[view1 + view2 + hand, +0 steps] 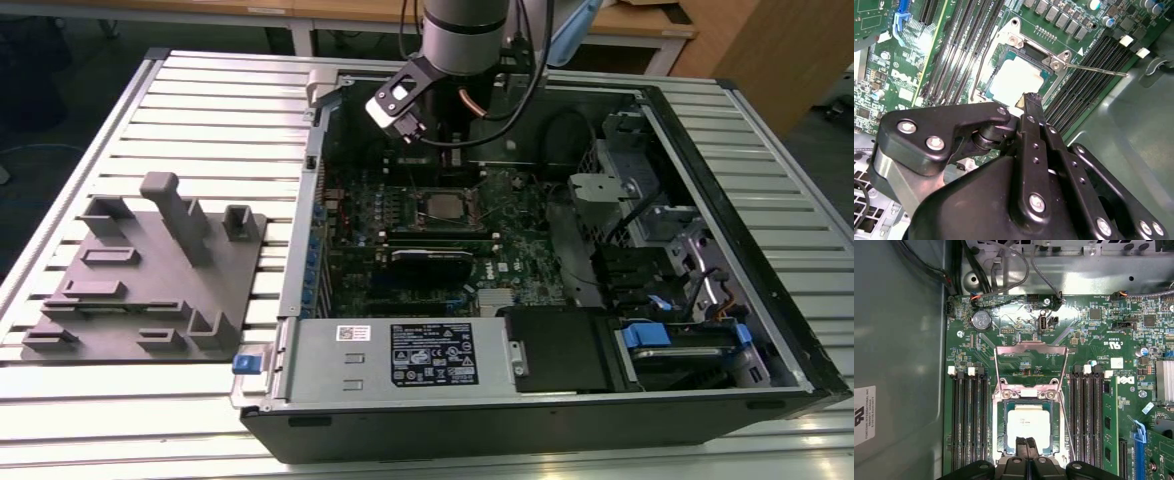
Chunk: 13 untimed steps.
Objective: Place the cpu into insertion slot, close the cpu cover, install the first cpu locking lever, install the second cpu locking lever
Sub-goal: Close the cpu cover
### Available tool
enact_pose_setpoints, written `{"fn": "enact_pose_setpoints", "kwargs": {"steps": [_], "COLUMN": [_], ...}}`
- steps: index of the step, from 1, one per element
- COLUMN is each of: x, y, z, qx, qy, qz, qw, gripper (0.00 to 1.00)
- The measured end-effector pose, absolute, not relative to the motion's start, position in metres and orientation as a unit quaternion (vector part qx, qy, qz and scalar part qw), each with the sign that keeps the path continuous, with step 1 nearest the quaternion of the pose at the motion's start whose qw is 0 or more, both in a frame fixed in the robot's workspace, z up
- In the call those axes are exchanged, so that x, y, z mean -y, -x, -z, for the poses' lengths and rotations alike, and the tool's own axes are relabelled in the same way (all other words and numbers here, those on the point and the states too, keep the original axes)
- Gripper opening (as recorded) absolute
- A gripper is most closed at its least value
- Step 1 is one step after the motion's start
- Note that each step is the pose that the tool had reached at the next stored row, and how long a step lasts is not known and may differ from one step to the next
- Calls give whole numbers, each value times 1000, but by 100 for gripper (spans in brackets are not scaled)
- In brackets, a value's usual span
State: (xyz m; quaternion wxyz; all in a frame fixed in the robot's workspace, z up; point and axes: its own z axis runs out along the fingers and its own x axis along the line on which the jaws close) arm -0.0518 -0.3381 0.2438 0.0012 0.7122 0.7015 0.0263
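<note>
A: How wide is the gripper (1029, 446)?

B: Not wide at all. In both wrist views its two black fingers are pressed flat together with nothing between them. The tips sit over one edge of the cpu (1027, 422); I cannot tell whether they touch it.

A: And the chip itself?

B: It lies flat in the insertion slot (1055, 432), matte silver top up, with the dark rim around it. The cpu cover (1031, 346), a thin metal frame with a square window, stands open on the side of the slot away from the fingers. In the second wrist view a thin wire locking lever (1094, 69) lies out across the long black memory slots (1089, 92).

A: What does the exterior view show, left to right?

B: First a grey moulded fixture plate (134, 290) with upright pegs, on the ribbed aluminium table (214, 90). Then comes the open computer case (534, 425), black outside. Inside it are a bare-metal power supply (334, 365) carrying a black-and-white printed label (434, 355), the glossy green motherboard (354, 215), and, furthest right, a drive bay with a blue plastic tab (645, 335).
</note>
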Motion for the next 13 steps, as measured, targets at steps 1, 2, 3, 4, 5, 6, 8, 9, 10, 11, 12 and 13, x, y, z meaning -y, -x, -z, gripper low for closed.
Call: {"fn": "enact_pose_setpoints", "kwargs": {"steps": [1,2,3,4,5,6,8,9,10,11,12,13], "x": [338,338,338,338,338,338,338,338,338,338,338,338], "y": [52,52,52,52,52,52,52,52,52,52,52,52], "z": [-244,-244,-245,-245,-245,-245,-245,-246,-246,-246,-246,-247], "qx": [-701,-701,-701,-701,-701,-701,-701,-701,-701,-701,-701,-701], "qy": [-712,-712,-712,-712,-712,-712,-712,-712,-712,-712,-712,-712], "qz": [-26,-26,-26,-26,-26,-26,-26,-26,-26,-26,-26,-26], "qw": [1,1,1,1,1,1,1,1,1,1,1,1], "gripper": [11,11,11,11,11,11,11,11,11,11,11,11]}}
